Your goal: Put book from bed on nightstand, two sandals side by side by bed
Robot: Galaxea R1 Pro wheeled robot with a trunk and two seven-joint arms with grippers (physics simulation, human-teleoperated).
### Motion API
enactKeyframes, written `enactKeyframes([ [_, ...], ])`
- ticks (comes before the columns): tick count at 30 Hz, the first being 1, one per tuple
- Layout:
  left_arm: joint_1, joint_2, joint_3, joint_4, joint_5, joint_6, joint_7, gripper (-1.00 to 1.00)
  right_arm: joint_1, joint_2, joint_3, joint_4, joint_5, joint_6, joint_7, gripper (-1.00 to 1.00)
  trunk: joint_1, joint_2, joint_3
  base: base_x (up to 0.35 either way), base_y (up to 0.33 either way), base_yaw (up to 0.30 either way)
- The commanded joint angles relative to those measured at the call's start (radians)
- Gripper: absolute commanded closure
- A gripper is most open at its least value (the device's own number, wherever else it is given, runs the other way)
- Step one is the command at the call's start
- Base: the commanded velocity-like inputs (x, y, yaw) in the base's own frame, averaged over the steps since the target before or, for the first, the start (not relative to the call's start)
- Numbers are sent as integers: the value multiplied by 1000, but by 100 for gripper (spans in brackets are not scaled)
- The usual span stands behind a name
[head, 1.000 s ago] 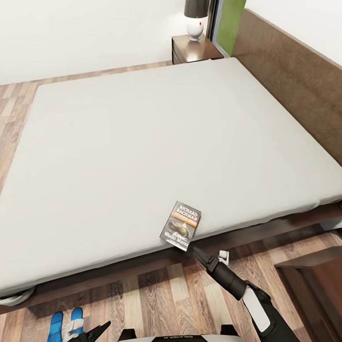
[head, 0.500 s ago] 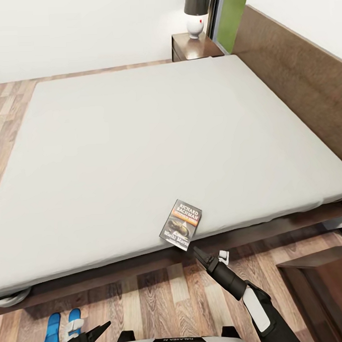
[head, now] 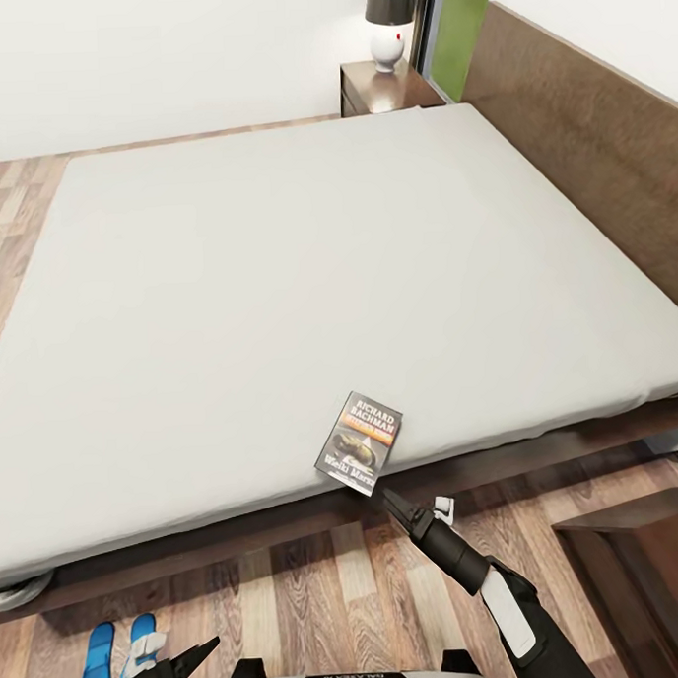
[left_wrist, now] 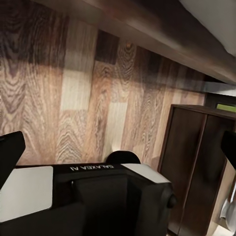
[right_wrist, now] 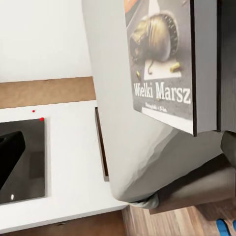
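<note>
The book (head: 359, 444) lies flat at the near edge of the bed (head: 277, 263), its dark cover up; the right wrist view shows that cover (right_wrist: 164, 59) close up. My right gripper (head: 393, 498) hangs open just in front of the book, over the floor, not touching it. Two blue sandals (head: 97, 665) lie on the floor by the bed's near side, one of them (head: 143, 629) partly covered by my left arm. The left gripper (head: 198, 652) stays open and empty beside them. The nightstand (head: 387, 85) with its lamp (head: 390, 21) stands at the bed's far corner.
A dark brown cabinet (head: 634, 553) stands on the floor to my right, close to the right arm, and shows again as a cabinet (left_wrist: 194, 162) in the left wrist view. The brown headboard (head: 587, 151) runs along the bed's right side. Wooden floor (head: 320, 586) lies between me and the bed frame.
The whole head view has shifted slightly, so the camera moved. The book lies where it was on the bed, and both grippers hold the same pose.
</note>
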Motion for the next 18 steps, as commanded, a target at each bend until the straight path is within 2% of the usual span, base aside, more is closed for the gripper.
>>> enactKeyframes([
  [1, -1, 0, -9, 2, 9, -8, -2, -100, 0, 1, -3, 0, -3, 9, 2, -100, 4, -8, -4, 0, 0, 0],
  [18, -1, 0, -8, 1, 9, -8, -3, -100, 0, 1, -4, 0, -3, 9, 3, -100, 69, -127, -57, 0, 0, 0],
])
